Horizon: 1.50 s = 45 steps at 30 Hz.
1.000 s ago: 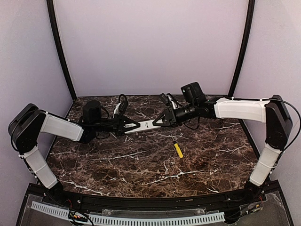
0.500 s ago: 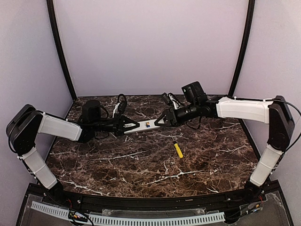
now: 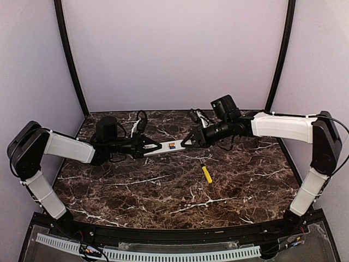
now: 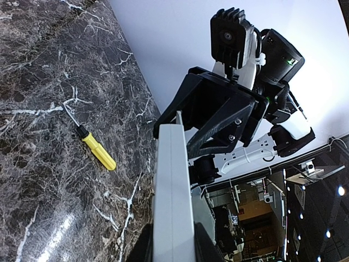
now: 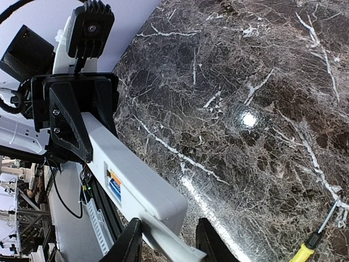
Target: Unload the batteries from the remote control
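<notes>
From above: the remote hangs across the far middle of the table, lifted clear by the look of it, running 9 to 3 o'clock. The left gripper is clamped on its 9 o'clock end, and the right gripper meets the 3 o'clock end. A blue-and-orange spot near that right end reads as the batteries, not yet out. The screwdriver lies at 5 o'clock from the remote, well apart, untouched.

Left wrist now: the remote climbs from 6 o'clock straight up the frame, with a dark finger pressed on each flank. That's a firm hold. At its 12 o'clock tip the right gripper's black frame sits around it.

Right wrist: the remote comes in from 10 o'clock. A thinner white tongue at its near end runs between the two fingers, which look nipped onto it, though the right-hand finger's contact is hard to call. The batteries show as a coloured patch at 10 o'clock from the fingertips, a little way up the remote.

The step looks like working the battery end open. It is best done with the left holding rock steady while the right pulls straight along the remote's length, no twisting, so the cells don't jump off the table.
</notes>
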Motion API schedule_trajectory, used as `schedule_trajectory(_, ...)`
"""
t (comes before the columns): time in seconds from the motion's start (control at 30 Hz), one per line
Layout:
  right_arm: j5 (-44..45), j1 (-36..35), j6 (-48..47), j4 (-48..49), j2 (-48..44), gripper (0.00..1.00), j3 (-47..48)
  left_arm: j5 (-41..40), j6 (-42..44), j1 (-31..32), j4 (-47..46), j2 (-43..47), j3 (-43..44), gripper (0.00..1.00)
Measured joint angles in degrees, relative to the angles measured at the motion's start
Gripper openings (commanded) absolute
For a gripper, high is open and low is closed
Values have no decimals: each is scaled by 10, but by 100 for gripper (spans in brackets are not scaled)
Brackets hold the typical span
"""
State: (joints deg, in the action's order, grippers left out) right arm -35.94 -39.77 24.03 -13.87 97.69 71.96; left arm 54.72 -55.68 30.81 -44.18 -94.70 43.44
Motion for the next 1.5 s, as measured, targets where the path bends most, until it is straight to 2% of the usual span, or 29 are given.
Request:
schedule_trajectory(0.2,10,0,-2,-11,-6,31,0,-1,4,0,2,0,0,0)
schedule_trajectory(0.5,20,0,-10,-28,-17,19,0,-5,10,0,7,0,0,0)
schedule_trajectory(0.77,19,0,-11,-30,-23,16,-2,-13,10,0,10,0,0,0)
schedule_trajectory(0.87,16,0,-10,-30,-27,13,-2,-13,10,0,10,0,0,0)
schedule_trajectory(1.1,-38,0,-7,-17,-28,0,-2,-15,10,0,10,0,0,0)
schedule_trajectory(1.5,-104,0,-2,-6,-44,0,-8,-16,10,0,1,-4,0,0)
